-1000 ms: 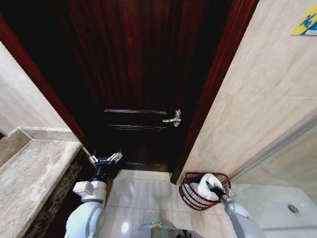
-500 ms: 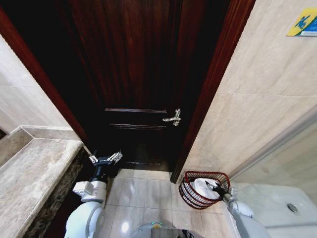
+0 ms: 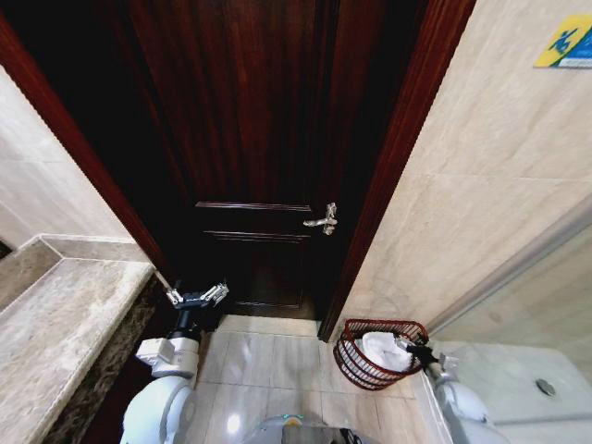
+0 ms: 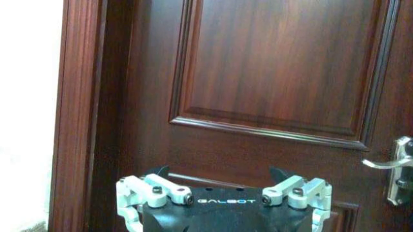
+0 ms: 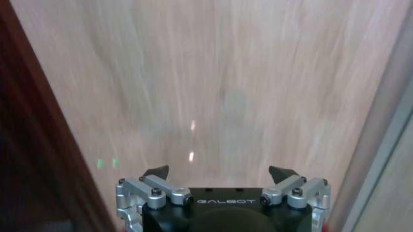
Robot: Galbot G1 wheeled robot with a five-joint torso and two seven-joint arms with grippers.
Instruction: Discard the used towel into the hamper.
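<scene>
**Towel lying in the hamper**

I see the white towel inside the hamper, on the floor at the near right by the door frame. My right gripper hangs at its right rim, fingers spread, empty. My left gripper idles open before the door.

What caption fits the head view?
White towel lies in the hamper; right gripper open beside its rim, left gripper open near the door.

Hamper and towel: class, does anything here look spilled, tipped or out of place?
Nothing stands out. The hamper stands upright by the door frame with the white towel inside; the right pincer, open, sits at its rim.
</scene>
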